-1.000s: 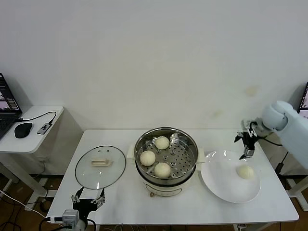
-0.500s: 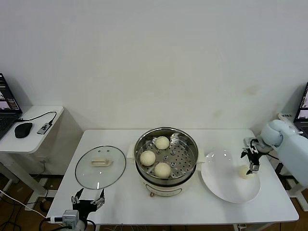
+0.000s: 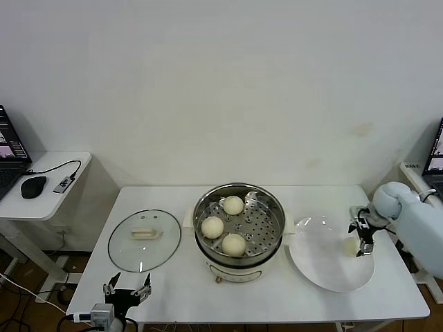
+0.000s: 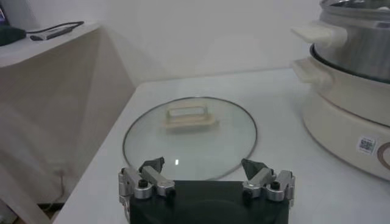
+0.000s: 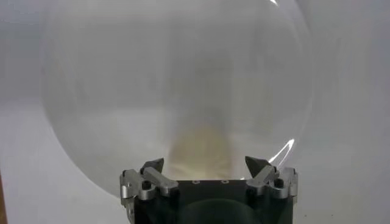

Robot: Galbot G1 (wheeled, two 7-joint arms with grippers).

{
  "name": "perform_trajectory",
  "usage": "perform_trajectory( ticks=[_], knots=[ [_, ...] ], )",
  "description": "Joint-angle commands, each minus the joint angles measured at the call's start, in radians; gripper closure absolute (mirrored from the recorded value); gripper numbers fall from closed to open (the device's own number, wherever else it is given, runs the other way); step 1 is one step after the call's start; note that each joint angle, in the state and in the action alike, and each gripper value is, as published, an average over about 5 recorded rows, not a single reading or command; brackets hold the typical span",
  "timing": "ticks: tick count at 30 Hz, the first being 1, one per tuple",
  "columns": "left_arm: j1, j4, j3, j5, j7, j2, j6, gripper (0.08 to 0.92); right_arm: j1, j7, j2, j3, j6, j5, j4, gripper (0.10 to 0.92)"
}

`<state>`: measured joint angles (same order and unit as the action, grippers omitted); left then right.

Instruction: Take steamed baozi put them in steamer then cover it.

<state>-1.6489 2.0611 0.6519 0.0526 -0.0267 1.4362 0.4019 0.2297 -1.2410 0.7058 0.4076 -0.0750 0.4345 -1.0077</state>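
Three baozi [image 3: 233, 205] sit on the tray inside the steamer [image 3: 239, 191] at table centre; the fourth bao [image 3: 349, 245] lies on the white plate [image 3: 325, 273] to the right, near its right rim; the cover [image 3: 144, 239] lies flat on the table left of the steamer, handle up.

Right gripper [image 3: 363, 239] is at the plate, jaws wide, nothing held; the last bao lies between the fingers in the wrist view [image 5: 201, 149], directly ahead of the jaws and close in; being round, it has no long axis to align to. The right arm is the nearer arm by far.

Left gripper [image 4: 206, 173] waits at the near table edge, jaws wide and empty; the cover lies just beyond it, so that arm is better placed for the covering.

Judgement: grasp of the last bao is imminent; covering not yet begun.
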Motion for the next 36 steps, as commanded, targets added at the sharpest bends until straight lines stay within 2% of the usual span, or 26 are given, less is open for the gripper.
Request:
perform_trajectory(
  ticks=[1, 16, 19, 30, 36],
  knots=[
    [0.001, -0.002, 0.000, -0.001, 0.000, 0.000, 0.000, 0.177, 0.017, 0.025, 0.018, -0.009, 0.007, 0.025, 0.022, 0.203],
    [0.007, -0.010, -0.003, -0.002, 0.000, 0.002, 0.000, 0.177, 0.010, 0.044, 0.028, -0.005, 0.004, 0.020, 0.027, 0.212],
    [0.008, -0.011, -0.004, -0.003, 0.000, 0.002, 0.000, 0.177, 0.011, 0.042, 0.026, -0.006, 0.004, 0.016, 0.024, 0.267],
    [0.014, -0.012, -0.008, -0.002, 0.000, 0.001, 0.000, 0.177, -0.027, 0.020, -0.035, 0.005, -0.038, -0.027, -0.049, 0.562],
    [0.022, -0.008, -0.010, -0.001, 0.002, -0.002, -0.001, 0.177, -0.167, 0.000, -0.111, 0.141, -0.107, -0.160, -0.178, 0.608]
  ],
)
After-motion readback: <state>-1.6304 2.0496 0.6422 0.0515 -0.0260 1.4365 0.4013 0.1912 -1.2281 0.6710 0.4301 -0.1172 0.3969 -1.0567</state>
